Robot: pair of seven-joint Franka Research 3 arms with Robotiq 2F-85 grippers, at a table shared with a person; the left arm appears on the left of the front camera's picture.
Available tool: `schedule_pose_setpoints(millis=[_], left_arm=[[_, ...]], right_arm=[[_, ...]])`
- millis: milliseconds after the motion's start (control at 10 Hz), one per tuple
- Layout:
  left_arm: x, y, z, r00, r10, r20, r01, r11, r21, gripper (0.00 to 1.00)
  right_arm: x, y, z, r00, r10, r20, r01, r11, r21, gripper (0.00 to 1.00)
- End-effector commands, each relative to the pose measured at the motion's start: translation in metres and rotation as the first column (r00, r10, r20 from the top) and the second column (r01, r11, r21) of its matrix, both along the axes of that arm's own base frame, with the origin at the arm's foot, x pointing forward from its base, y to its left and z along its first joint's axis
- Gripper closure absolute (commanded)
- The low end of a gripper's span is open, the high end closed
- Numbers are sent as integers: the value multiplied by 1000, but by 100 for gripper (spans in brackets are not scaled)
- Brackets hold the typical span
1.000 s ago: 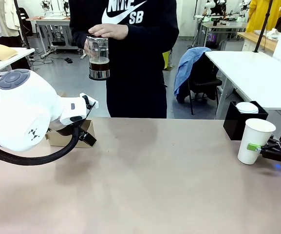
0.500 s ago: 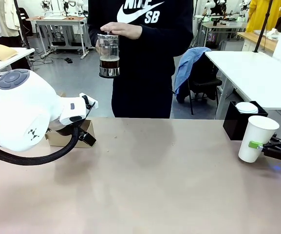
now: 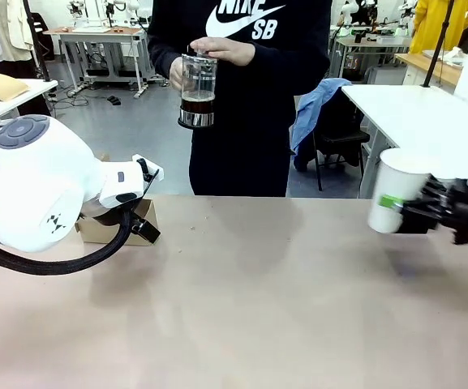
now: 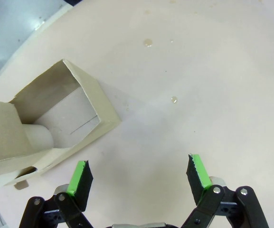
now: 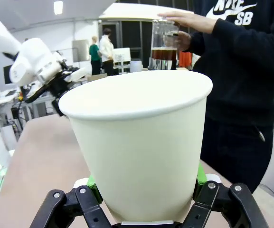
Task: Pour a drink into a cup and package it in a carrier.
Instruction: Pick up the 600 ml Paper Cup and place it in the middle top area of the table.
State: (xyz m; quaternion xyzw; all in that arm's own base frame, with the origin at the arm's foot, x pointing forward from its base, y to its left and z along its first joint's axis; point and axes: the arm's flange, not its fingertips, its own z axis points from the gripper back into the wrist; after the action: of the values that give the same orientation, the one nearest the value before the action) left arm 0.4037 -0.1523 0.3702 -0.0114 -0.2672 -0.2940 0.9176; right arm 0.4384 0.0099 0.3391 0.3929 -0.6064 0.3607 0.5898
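One table (image 3: 258,308): pale brown, bare across its middle; a few small droplets or specks lie on it in the left wrist view
Person (image 3: 250,89): stands at the far side in a dark sweatshirt with white print; both hands are raised to chest height around the carafe
Left arm (image 3: 39,194): large, white and rounded, at the table's left side, with a black cable looped beneath it
Carrier (image 4: 46,118): brown cardboard, on the table at the far left, partly behind the left arm in the front view (image 3: 104,231); from the left wrist its open compartment faces up, just beyond the left fingers
Cup (image 5: 137,142): tall, plain white, tapered and upright between the right fingers; in the front view (image 3: 396,182) it hangs above the table's right side, blurred, with its shadow on the surface below
Carafe (image 3: 197,89): clear glass with metal trim, in the person's hands, well apart from the cup
Drink (image 3: 196,108): dark brown, filling the carafe's lower part
Left gripper (image 4: 139,166): fingers spread wide over bare table; nothing between the green pads
Right gripper (image 5: 146,180): fingers clamped on the cup's lower wall, a green pad on either side
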Motion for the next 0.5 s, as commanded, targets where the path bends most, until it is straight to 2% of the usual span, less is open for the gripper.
schedule_pose_setpoints(millis=[0,200,400], left_arm=[[0,1,0,1000,0,0,0,1000,-1,0],[0,1,0,1000,0,0,0,1000,-1,0],[0,1,0,1000,0,0,0,1000,-1,0]], right_arm=[[47,52,-1,999,7,-35,-7,1000,1,20],[100,100,-18,998,24,-60,-24,1000,10,20],[137,138,-51,996,26,-83,-26,1000,4,20]])
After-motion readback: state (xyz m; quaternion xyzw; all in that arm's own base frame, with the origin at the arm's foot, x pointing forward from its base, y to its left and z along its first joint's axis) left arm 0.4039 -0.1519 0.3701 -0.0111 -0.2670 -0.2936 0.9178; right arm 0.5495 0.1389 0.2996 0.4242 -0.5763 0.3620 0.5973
